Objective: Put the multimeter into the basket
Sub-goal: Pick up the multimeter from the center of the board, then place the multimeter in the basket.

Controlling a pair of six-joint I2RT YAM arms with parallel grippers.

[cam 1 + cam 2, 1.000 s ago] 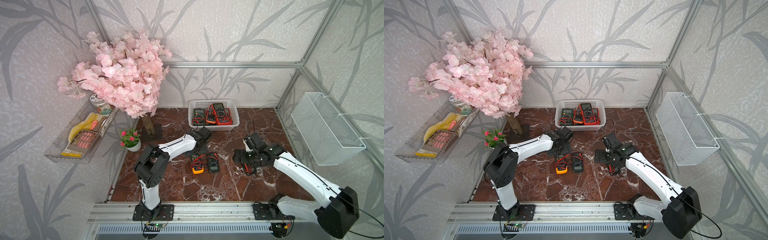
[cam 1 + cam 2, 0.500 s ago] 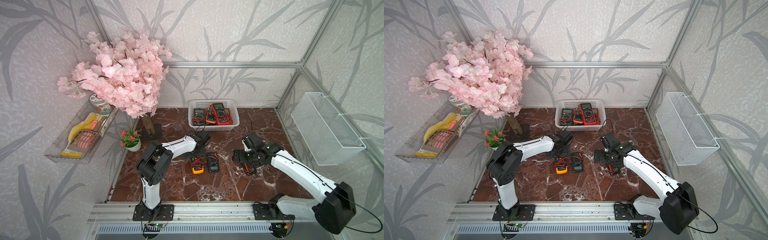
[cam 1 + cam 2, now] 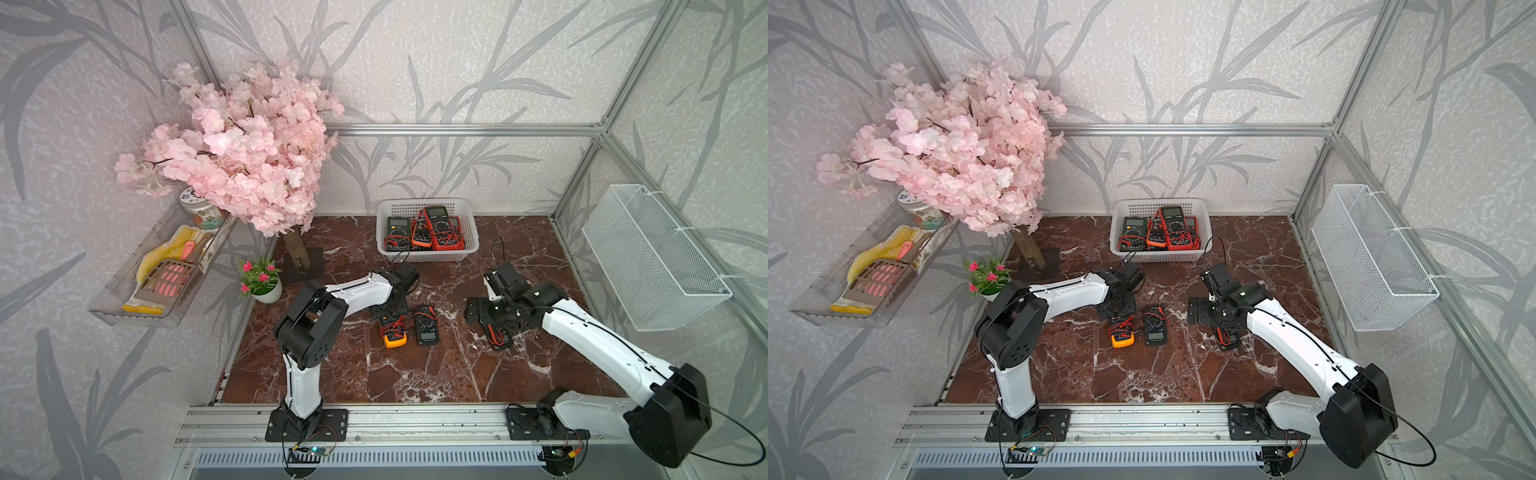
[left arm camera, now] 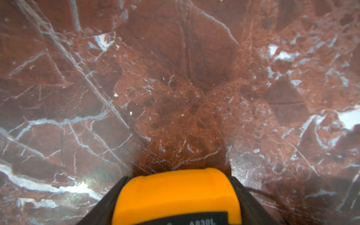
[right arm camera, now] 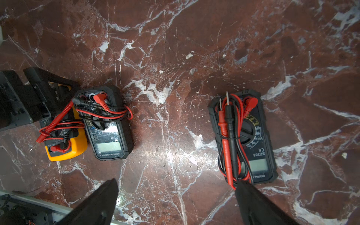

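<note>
An orange multimeter (image 3: 394, 334) (image 3: 1122, 336) (image 4: 176, 194) wrapped in red and black leads lies on the marble table, left of centre. My left gripper (image 3: 388, 311) (image 4: 178, 178) is shut on it, one black finger on each side. A black multimeter (image 3: 426, 327) (image 5: 107, 124) lies right beside it. Further right lies another black multimeter (image 3: 497, 335) (image 5: 253, 136). My right gripper (image 5: 175, 194) hovers open just over and beside it, holding nothing. The white perforated basket (image 3: 428, 203) (image 3: 1160, 202) stands at the back centre and holds several multimeters.
A white wire-mesh bin (image 3: 652, 257) hangs on the right wall. A clear tray (image 3: 162, 291) with gloves and a scoop hangs on the left wall. A pink blossom tree (image 3: 249, 145) and a small potted plant (image 3: 262, 282) stand at the back left.
My left gripper has come down over the orange multimeter and closed on it. The right arm has shifted only slightly and stays open.
</note>
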